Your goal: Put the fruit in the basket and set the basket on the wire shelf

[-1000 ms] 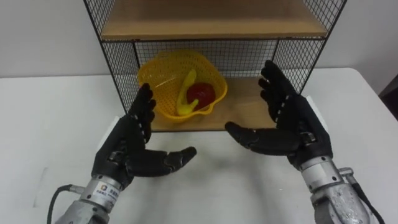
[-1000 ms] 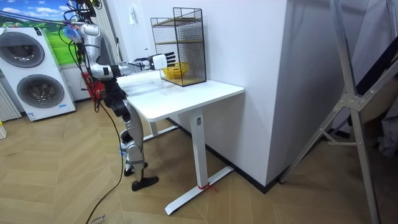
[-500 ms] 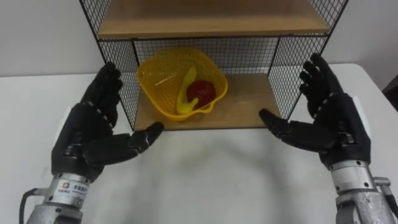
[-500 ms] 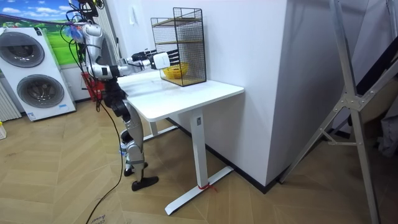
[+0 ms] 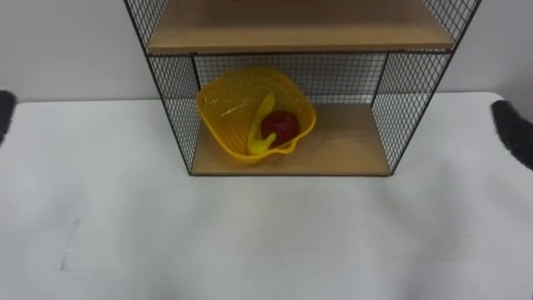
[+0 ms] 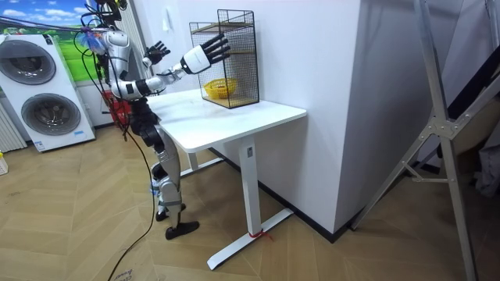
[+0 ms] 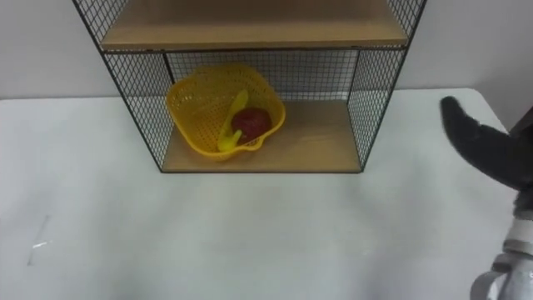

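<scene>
The yellow mesh basket (image 5: 241,104) rests on the bottom board of the wire shelf (image 5: 171,112), toward its left side. Inside it lie a red round fruit (image 5: 281,127) and a long yellow fruit (image 5: 263,125). Nothing touches the basket. My left hand (image 5: 4,108) is at the far left edge of the left eye view and my right hand (image 7: 483,146) is at the far right, both well away from the shelf. In the room view both arms are lifted, with the right hand (image 6: 205,53) and the left hand (image 6: 156,53) open and fingers spread.
The shelf stands at the back of a white table (image 5: 250,242) against the wall, and its upper wooden board (image 5: 291,35) is bare. I stand at the table's end on the room view's left. Washing machines (image 6: 39,90) stand behind me.
Both hands, held open before the shelf a second ago, have swung outward and upward to the picture's edges. The basket with the fruit has stayed on the bottom board.
</scene>
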Controlling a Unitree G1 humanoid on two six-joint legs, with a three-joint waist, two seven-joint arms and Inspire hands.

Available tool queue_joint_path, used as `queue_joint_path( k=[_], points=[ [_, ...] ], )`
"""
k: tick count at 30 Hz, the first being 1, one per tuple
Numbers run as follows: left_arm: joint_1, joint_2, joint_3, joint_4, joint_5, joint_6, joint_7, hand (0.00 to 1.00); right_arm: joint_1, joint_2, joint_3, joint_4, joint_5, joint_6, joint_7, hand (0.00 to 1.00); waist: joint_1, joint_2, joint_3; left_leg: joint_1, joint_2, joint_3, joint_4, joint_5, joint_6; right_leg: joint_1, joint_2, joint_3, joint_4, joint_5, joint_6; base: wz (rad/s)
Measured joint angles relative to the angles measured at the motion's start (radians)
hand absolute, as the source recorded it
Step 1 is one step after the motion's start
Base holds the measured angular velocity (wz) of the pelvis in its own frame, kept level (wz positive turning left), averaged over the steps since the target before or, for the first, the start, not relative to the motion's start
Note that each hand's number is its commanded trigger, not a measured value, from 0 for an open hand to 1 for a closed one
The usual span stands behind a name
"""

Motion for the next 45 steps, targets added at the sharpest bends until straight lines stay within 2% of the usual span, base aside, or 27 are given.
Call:
queue_joint_path(
  k=[3, 7, 10, 13, 15, 17, 19, 22, 24, 26, 27, 29, 30, 33, 35, 36, 38, 41, 42, 45],
  points=[
    [0.0, 0.0, 0.062, 0.0, -0.02, -0.004, 0.079, 0.0, -0.003, -0.001, -0.072, 0.0, 0.001, -0.01, -0.105, 0.0, -0.001, -0.002, 0.0008, -0.001, 0.0, -0.002, 0.0, 0.001, 0.001, -0.005, -0.001, -0.005, -0.001, 0.001, -0.001, 0.0],
    [0.0, 0.001, 0.121, 0.01, -0.021, -0.005, 0.181, 0.0, -0.006, -0.003, -0.108, 0.001, -0.002, -0.011, -0.212, 0.0, -0.001, -0.003, 0.0017, -0.002, 0.0, -0.002, -0.001, 0.001, 0.001, -0.007, -0.003, -0.016, -0.001, 0.004, -0.007, 0.0],
    [0.022, 0.004, 0.155, 0.076, -0.06, -0.01, 0.239, 0.0, 0.001, -0.009, -0.142, 0.023, 0.014, -0.011, -0.269, 0.0, -0.003, 0.003, 0.0043, 0.0, 0.0, -0.001, -0.002, 0.001, 0.001, -0.007, -0.003, -0.013, 0.0, 0.007, -0.011, 0.0],
    [0.033, 0.004, 0.195, 0.187, -0.161, 0.002, 0.302, 0.0, 0.011, -0.009, -0.211, 0.127, 0.103, 0.003, -0.314, 0.0, -0.003, 0.003, 0.004, -0.003, 0.0, -0.002, -0.003, -0.002, -0.004, -0.009, -0.005, -0.014, 0.003, 0.003, -0.007, 0.0],
    [0.045, 0.005, 0.23, 0.286, -0.205, 0.004, 0.345, 0.0, 0.014, -0.009, -0.253, 0.199, 0.168, 0.016, -0.345, 0.0, -0.004, 0.002, 0.0059, -0.008, -0.002, -0.001, -0.003, -0.002, -0.004, -0.018, -0.008, -0.014, 0.017, -0.001, -0.014, 0.0],
    [0.062, 0.004, 0.242, 0.407, -0.266, 0.012, 0.394, 0.0, 0.018, -0.009, -0.293, 0.305, 0.263, 0.018, -0.383, 0.0, -0.007, 0.004, 0.0021, -0.017, -0.002, -0.003, -0.001, -0.001, -0.002, -0.019, -0.008, -0.018, 0.016, -0.001, -0.014, 0.04],
    [0.063, 0.004, 0.243, 0.502, -0.277, 0.025, 0.424, 0.0, 0.021, -0.009, -0.305, 0.404, 0.324, 0.037, -0.407, 0.0, -0.007, 0.0, 0.001, -0.016, -0.001, -0.004, -0.001, -0.001, -0.002, -0.02, -0.009, -0.021, 0.016, -0.002, -0.014, 0.05],
    [0.066, 0.003, 0.219, 0.681, -0.275, 0.052, 0.456, 0.0, 0.018, -0.008, -0.304, 0.597, 0.386, 0.069, -0.419, 0.0, -0.009, -0.003, -0.0004, -0.017, -0.002, -0.008, -0.001, -0.002, -0.004, -0.018, -0.012, -0.025, 0.016, -0.003, -0.015, 0.05],
    [0.07, 0.004, 0.154, 0.848, -0.269, 0.063, 0.459, 0.0, 0.009, -0.01, -0.3, 0.765, 0.447, 0.078, -0.416, 0.0, -0.009, -0.002, 0.0003, -0.018, -0.003, -0.01, 0.0, -0.002, -0.005, -0.011, -0.013, -0.029, 0.015, -0.003, -0.015, 0.04],
    [0.073, -0.001, 0.115, 0.948, -0.271, 0.081, 0.46, 0.0, 0.004, -0.008, -0.291, 0.857, 0.514, 0.073, -0.411, 0.0, -0.012, 0.0, 0.002, -0.019, -0.003, -0.011, 0.0, -0.002, -0.005, -0.012, -0.014, -0.031, 0.016, -0.004, -0.015, 0.04],
    [0.065, -0.005, 0.115, 0.987, -0.272, 0.064, 0.447, 0.0, -0.004, -0.009, -0.29, 0.89, 0.538, 0.04, -0.391, 0.0, -0.015, -0.002, 0.0011, -0.019, -0.003, -0.014, 0.001, -0.002, -0.005, -0.013, -0.016, -0.034, 0.015, -0.008, -0.01, 0.07],
    [0.059, 0.008, 0.112, 1.009, -0.27, 0.032, 0.433, 0.0, -0.015, -0.022, -0.289, 0.954, 0.556, 0.018, -0.375, 0.0, -0.026, -0.01, -0.0063, -0.019, -0.005, -0.031, 0.002, -0.002, -0.006, -0.008, -0.021, -0.052, 0.014, -0.015, -0.005, 0.2],
    [0.059, 0.017, 0.1, 1.033, -0.272, 0.013, 0.419, 0.0, -0.011, -0.029, -0.277, 0.986, 0.582, -0.001, -0.355, 0.0, -0.028, -0.013, -0.0074, -0.018, -0.005, -0.032, 0.004, -0.002, -0.007, -0.005, -0.022, -0.053, 0.013, -0.016, -0.005, 0.18],
    [0.054, 0.017, 0.086, 1.064, -0.272, -0.015, 0.409, 0.0, -0.009, -0.036, -0.252, 1.027, 0.666, -0.044, -0.317, 0.0, -0.027, -0.016, -0.012, -0.018, -0.005, -0.028, 0.006, -0.002, -0.008, -0.005, -0.023, -0.049, 0.013, -0.01, -0.013, 0.02],
    [0.046, 0.014, 0.076, 1.086, -0.272, -0.051, 0.408, 0.0, -0.009, -0.042, -0.241, 1.08, 0.712, -0.079, -0.267, 0.0, -0.023, -0.022, -0.0249, -0.023, -0.004, -0.025, 0.019, -0.009, -0.015, -0.007, -0.027, -0.05, 0.017, -0.008, -0.016, -0.02],
    [0.046, 0.011, 0.068, 1.09, -0.273, -0.064, 0.408, 0.0, -0.008, -0.045, -0.238, 1.1, 0.727, -0.086, -0.25, 0.0, -0.015, -0.022, -0.0281, -0.025, -0.004, -0.023, 0.028, -0.017, -0.022, -0.007, -0.027, -0.046, 0.018, -0.008, -0.015, -0.07],
    [0.046, 0.011, 0.058, 1.091, -0.276, -0.072, 0.408, 0.0, -0.007, -0.053, -0.229, 1.111, 0.775, -0.096, -0.239, 0.0, -0.001, -0.023, -0.0286, -0.021, -0.002, -0.006, 0.033, -0.023, -0.022, -0.007, -0.029, -0.036, 0.028, -0.01, -0.013, -0.11],
    [0.046, 0.008, 0.036, 1.092, -0.295, -0.084, 0.41, 0.0, -0.007, -0.056, -0.224, 1.111, 0.837, -0.098, -0.236, 0.0, -0.003, -0.022, -0.03, -0.017, 0.001, 0.014, 0.032, -0.024, -0.021, 0.001, -0.036, -0.042, 0.035, -0.01, -0.009, 0.05],
    [0.046, 0.01, 0.027, 1.093, -0.308, -0.085, 0.411, 0.0, -0.007, -0.068, -0.23, 1.111, 0.868, -0.098, -0.237, 0.0, -0.005, -0.026, -0.032, -0.016, 0.002, 0.023, 0.031, -0.024, -0.021, 0.003, -0.039, -0.045, 0.04, -0.011, -0.007, 0.13],
    [0.044, 0.014, 0.02, 1.1, -0.311, -0.092, 0.411, 0.0, -0.01, -0.075, -0.236, 1.114, 0.886, -0.095, -0.238, 0.0, 0.0, -0.028, -0.0329, -0.009, 0.001, 0.027, 0.028, -0.024, -0.02, 0.005, -0.041, -0.04, 0.049, -0.012, -0.005, 0.02]
  ],
)
